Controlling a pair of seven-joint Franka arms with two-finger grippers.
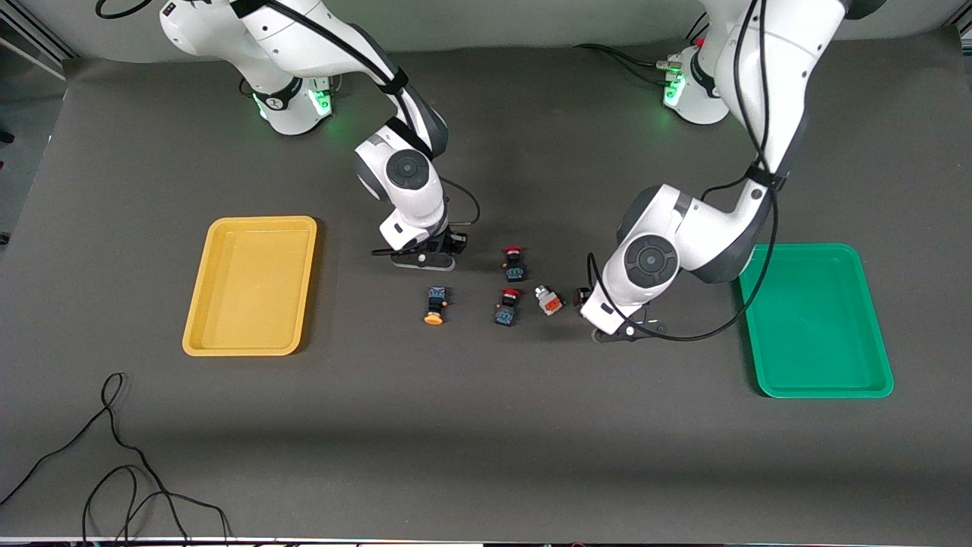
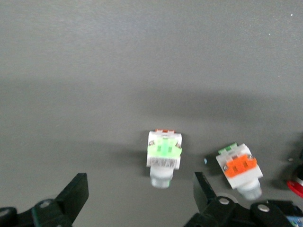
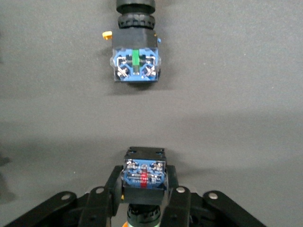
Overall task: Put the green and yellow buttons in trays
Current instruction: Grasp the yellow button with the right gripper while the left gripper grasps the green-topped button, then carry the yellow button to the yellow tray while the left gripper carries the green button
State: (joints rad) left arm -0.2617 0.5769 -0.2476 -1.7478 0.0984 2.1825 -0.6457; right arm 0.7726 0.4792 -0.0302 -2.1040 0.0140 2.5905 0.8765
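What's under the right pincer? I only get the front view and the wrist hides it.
Observer: In the right wrist view, the right pincer is shut on a dark-bodied button, its blue terminal end facing the camera.
Operator: And the left arm?
Observer: In the left wrist view, the left pincer is open, with its fingers either side of a pale grey button with a green face, not touching it.

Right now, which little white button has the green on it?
The green-faced button lies on the table between the left claw's open fingers. The other white button, just outside the claw beside it, has an orange face instead.
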